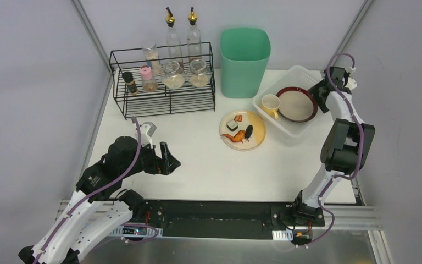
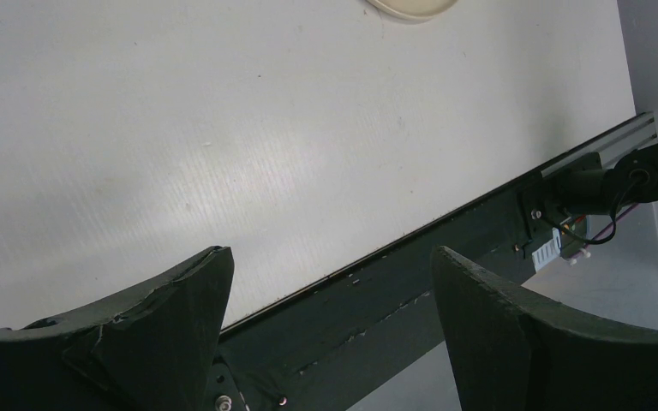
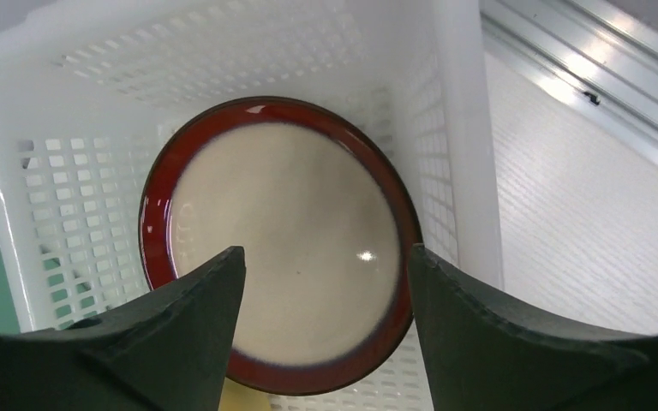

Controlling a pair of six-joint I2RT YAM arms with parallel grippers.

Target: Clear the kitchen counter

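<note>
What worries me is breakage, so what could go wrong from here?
1. The right gripper hangs open above the red-rimmed plate in the white basket. If it drops lower, its fingers could knock the plate against the yellow mug beside it.
2. The yellow plate on the counter carries food scraps. If it tilts when lifted, they could slide off onto the counter.
</note>
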